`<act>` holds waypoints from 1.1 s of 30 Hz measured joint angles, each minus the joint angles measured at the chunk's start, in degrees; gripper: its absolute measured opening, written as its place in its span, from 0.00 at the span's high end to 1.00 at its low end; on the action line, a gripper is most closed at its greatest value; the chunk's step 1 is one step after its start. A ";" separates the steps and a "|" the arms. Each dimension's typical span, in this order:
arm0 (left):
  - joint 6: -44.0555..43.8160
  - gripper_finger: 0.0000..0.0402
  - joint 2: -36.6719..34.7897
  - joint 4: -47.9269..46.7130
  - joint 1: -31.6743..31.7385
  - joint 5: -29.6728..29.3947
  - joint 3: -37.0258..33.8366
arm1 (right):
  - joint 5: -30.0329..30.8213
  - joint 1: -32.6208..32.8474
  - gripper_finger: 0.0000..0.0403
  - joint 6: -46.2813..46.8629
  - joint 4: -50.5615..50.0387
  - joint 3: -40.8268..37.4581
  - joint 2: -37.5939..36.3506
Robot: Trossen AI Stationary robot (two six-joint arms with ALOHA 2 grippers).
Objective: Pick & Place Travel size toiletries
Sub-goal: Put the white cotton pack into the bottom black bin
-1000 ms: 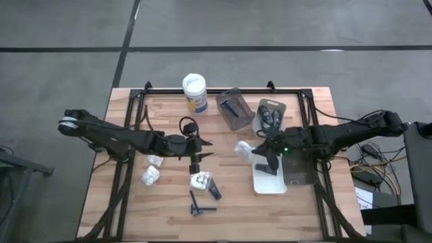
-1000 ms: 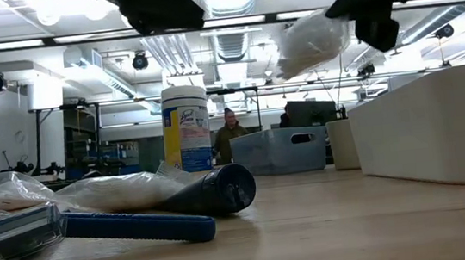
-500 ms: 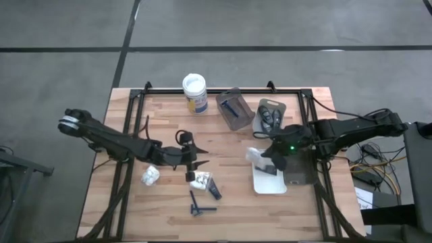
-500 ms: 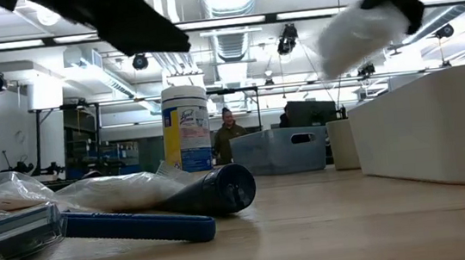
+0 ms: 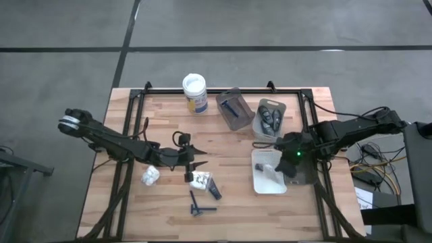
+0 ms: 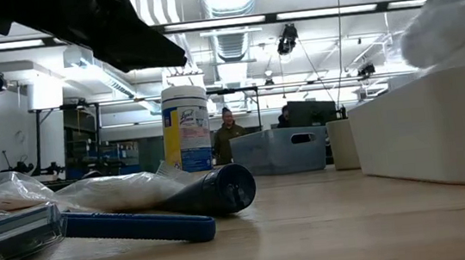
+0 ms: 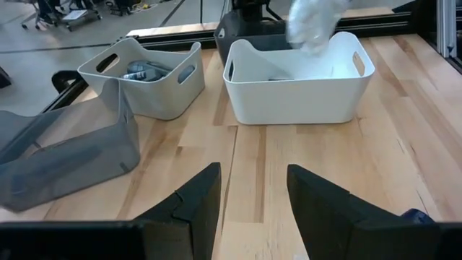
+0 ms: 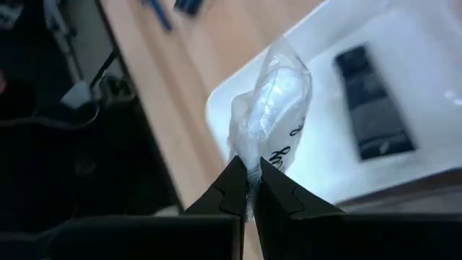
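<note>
One crinkly packet [image 8: 268,108], perhaps plastic-wrapped

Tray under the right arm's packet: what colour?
White tray, clearest in the left wrist view.

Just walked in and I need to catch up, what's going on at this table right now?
The robot is sorting travel toiletries into trays. The right gripper is shut on a white packet, holding it over the white tray, which already holds a black tube. The left gripper is open, well above the table near a packet, a bottle and a razor not yet picked up.
</note>
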 joint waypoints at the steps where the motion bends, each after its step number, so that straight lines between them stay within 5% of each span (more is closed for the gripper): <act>1: 0.31 0.59 0.00 0.00 0.00 0.02 0.02 | -1.46 0.52 0.97 0.75 0.00 0.00 -0.02; 11: 1.46 0.59 0.00 -0.04 0.02 0.00 0.15 | -9.25 3.65 0.97 10.94 -9.27 0.00 -0.08; 21: 1.00 0.59 0.00 0.00 0.02 0.02 0.15 | -9.20 3.62 0.97 12.80 -28.08 0.00 -1.88; 33: 0.67 0.59 0.00 0.09 0.02 0.04 0.17 | -4.20 3.59 0.98 15.14 -29.78 0.00 -10.08</act>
